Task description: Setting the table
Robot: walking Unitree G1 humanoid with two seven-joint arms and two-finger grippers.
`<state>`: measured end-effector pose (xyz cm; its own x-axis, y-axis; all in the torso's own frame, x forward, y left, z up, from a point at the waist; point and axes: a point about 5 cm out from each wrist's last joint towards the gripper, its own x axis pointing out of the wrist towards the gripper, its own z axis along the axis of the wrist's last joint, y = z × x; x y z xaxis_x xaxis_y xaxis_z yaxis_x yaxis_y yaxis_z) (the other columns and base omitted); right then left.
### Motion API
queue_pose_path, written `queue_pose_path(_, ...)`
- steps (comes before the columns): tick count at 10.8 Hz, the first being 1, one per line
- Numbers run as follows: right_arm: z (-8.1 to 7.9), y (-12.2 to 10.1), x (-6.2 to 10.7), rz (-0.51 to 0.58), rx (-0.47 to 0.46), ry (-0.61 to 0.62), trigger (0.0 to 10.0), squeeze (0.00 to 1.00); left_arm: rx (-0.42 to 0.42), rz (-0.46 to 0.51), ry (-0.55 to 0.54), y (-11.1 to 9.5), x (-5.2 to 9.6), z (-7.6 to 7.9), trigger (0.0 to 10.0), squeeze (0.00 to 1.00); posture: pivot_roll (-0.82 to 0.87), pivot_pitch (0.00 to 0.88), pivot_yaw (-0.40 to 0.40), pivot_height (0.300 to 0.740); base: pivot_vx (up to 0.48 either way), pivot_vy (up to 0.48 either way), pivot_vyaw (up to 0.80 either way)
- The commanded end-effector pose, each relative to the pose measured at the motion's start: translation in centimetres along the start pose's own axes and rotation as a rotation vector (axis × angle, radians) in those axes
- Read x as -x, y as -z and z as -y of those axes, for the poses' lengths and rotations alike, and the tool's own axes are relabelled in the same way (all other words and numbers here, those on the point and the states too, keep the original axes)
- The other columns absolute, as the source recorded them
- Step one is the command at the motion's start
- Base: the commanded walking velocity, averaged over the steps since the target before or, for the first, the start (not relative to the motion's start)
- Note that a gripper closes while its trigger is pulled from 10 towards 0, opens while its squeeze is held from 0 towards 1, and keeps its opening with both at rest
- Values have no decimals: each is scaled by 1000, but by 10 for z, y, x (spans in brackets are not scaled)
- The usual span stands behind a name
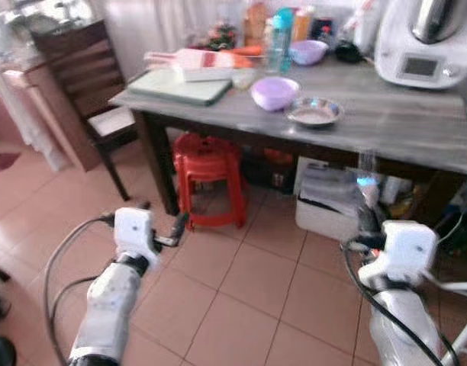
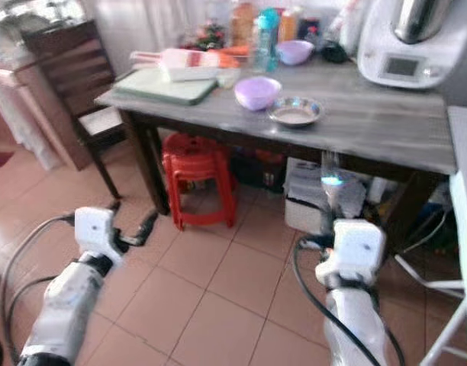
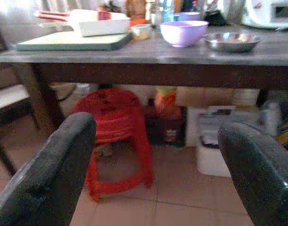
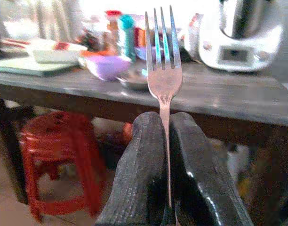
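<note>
Right tool (image 4: 166, 155): clamped on the handle of a fork (image 4: 163, 61), tines up; the right wrist view shows this grip plainly, while in the eye views the fork (image 1: 366, 177) is a pale blur above the wrist, in front of the table edge
Left tool (image 3: 153, 160): spread wide, holding nothing; its wrist view looks under the table at a red stool (image 3: 116, 136)
Tabletop (image 1: 401, 122): grey, carrying a purple bowl (image 1: 275, 93), a metal dish (image 1: 314, 113) just beside it, a green board (image 1: 180, 85) and a white appliance (image 1: 426, 42)
Floor (image 1: 241, 290): terracotta tiles, both arms high over it
Chair (image 1: 88, 84): dark wood, at the table's left end
</note>
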<state>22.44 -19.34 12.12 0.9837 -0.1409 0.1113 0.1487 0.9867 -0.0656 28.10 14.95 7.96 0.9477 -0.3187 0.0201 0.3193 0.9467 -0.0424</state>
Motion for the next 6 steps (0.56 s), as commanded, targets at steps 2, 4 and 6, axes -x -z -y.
queue_pose_path(2, -11, -10, -5, 28, -28, -18, 10000, 0, -17, 0, 15, -3, 1, 0, 10000, 0, -8, 0, 67, 740, 257, 0, 0)
queue_pose_path(4, -10, -10, -5, 20, -28, -18, 10000, 0, -12, 5, 17, -4, -1, 1, 10000, 0, -8, 0, 65, 740, 257, 0, -559)
queue_pose_path(6, -11, -10, -6, 16, -31, -19, 10000, 0, -4, 6, 33, -4, 1, 4, 10000, 0, -5, 0, 65, 740, 298, 0, -416)
